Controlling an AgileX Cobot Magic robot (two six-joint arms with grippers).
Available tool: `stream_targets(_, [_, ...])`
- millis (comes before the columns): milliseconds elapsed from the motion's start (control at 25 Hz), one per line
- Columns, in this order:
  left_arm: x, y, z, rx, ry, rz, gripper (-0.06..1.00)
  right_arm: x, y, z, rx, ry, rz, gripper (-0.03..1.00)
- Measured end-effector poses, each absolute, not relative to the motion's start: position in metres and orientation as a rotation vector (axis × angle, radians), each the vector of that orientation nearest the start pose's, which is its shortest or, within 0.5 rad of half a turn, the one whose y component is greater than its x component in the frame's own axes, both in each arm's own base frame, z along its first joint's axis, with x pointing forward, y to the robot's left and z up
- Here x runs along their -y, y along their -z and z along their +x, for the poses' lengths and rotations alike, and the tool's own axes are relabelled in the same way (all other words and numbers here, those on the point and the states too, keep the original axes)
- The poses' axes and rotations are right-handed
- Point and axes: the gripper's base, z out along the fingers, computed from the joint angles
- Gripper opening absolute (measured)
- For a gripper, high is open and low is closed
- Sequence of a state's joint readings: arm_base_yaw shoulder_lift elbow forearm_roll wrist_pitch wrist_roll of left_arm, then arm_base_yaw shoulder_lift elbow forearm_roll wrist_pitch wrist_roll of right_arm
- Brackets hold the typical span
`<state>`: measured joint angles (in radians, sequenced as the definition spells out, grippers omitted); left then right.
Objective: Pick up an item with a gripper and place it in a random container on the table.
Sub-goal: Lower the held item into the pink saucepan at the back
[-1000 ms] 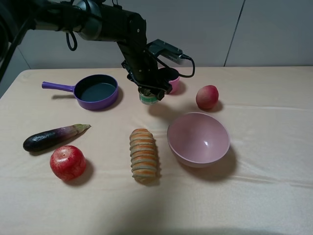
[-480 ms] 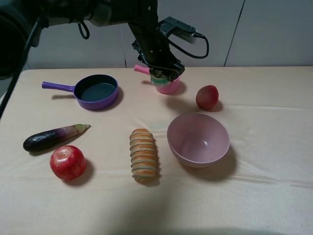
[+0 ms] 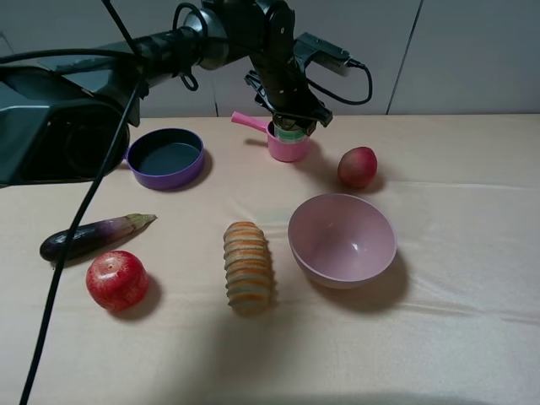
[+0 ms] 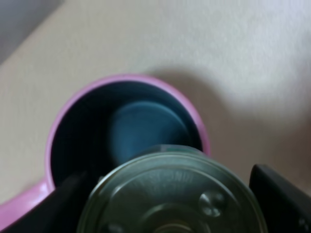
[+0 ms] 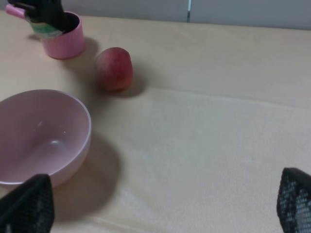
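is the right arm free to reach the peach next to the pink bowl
Probably yes. The right gripper is open, and only bare table lies between it and the peach; the pink bowl sits off to one side.

Left gripper [image 3: 291, 126] (fingers [image 4: 284, 191] clamped) extends far forward.

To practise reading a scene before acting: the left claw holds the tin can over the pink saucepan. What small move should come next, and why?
Probably lower the left claw a little, straight down. The tin can hangs gripped over the dark mouth of the pink saucepan, its green band above the rim, so letting go now might tip it.
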<state>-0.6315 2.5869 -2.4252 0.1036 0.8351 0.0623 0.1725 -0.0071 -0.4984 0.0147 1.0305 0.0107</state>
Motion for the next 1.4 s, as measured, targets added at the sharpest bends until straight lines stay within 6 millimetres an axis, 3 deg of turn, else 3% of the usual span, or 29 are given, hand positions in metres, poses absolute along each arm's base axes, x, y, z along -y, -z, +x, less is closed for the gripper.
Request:
stream_targets(720, [0.333,-0.177,0.470,-2.209,0.136,0.825,0.67,0.000,-0.279,-0.005,-2.004,-0.134,-0.163,0.69])
stream_targets(1040, [0.334,-0.151,0.475,-2.225,0.111,0.810,0.67,0.000,-0.279,-0.005,-2.004,-0.134,-0.163,0.69])
stream_targets(1400, [0.334,-0.149,0.476,-2.221,0.112,0.803,0.67,0.000,-0.279,-0.005,-2.004,-0.134,-0.163,0.69])
